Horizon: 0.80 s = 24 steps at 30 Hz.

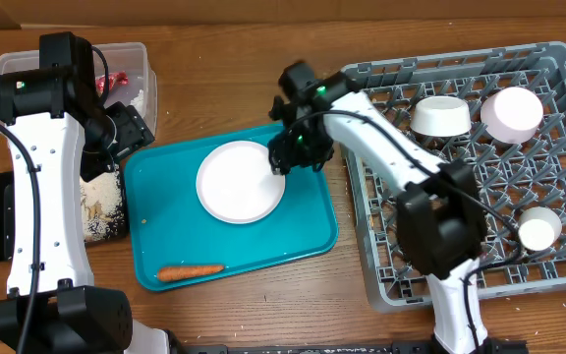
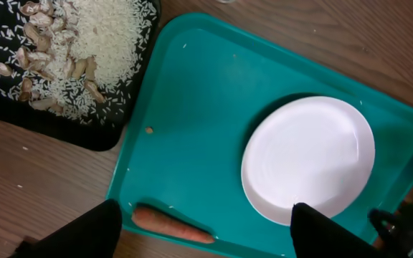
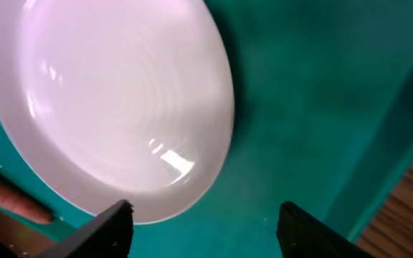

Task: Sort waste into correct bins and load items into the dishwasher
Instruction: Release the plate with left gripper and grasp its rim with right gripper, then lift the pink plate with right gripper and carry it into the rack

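A white round plate [image 1: 241, 181] lies on the teal serving tray [image 1: 165, 197]. A small orange carrot [image 1: 190, 271] lies at the tray's front edge. My right gripper [image 1: 288, 152] is open and empty just above the plate's right rim; in the right wrist view [image 3: 203, 226] the plate [image 3: 106, 100] fills the upper left. My left gripper [image 1: 131, 128] is open and empty above the tray's left side; in the left wrist view [image 2: 206, 233] the carrot [image 2: 172, 223] lies between its fingers and the plate [image 2: 308, 159] to the right. The chopsticks are out of view.
A black tray [image 1: 101, 211] with rice and beige food bits [image 2: 49, 64] sits left of the teal tray. A clear tub [image 1: 131, 59] holds a red wrapper [image 1: 116, 81]. The grey dish rack [image 1: 489, 187] at right holds a white bowl [image 1: 440, 115], a pink cup [image 1: 512, 113] and a small cup [image 1: 539, 228].
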### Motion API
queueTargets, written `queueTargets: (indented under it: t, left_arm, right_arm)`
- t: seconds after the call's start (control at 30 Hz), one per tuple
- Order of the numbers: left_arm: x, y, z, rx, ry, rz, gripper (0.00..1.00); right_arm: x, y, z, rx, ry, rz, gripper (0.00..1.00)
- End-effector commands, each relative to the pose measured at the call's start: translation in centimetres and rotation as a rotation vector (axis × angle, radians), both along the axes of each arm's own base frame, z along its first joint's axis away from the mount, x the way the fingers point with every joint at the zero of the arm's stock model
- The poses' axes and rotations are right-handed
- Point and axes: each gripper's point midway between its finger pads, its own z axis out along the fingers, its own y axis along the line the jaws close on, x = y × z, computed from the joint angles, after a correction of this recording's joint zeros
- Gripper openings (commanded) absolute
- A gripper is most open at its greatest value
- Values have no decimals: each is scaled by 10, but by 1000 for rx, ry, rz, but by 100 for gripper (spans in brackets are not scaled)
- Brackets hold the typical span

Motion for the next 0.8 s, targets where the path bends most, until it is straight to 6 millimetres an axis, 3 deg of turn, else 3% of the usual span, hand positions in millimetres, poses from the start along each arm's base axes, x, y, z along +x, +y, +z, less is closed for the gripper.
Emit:
queueTargets:
  t: [0.0,0.13,0.27,0.47,0.53,0.63,0.77]
  left_arm:
    - [2,1,5,7,-17,6,78]
    - [2,1,5,7,-17,5,79]
    - [2,1,5,8,-16,5,79]
    - [2,1,5,8,-16,5,80]
    - [2,1,5,8,-16,5,80]
    - [2,1,5,12,-16,3,80]
    - [1,3,5,24,-14,5,81]
  right_arm:
    - [-7,10,-20,-18,23,16,62]
    - [-7,7,-48,-107,35,-21,56]
    - [-4,4,-61,-143,27,-37,42]
    - [11,-4,-53,-144,-1,-65,4]
    - [19,-12,-45,-157,-13,-84,4]
    - [38,-29,-16,-180,-62,-127,4]
    - [76,-59,52,-174,-211,-215,4]
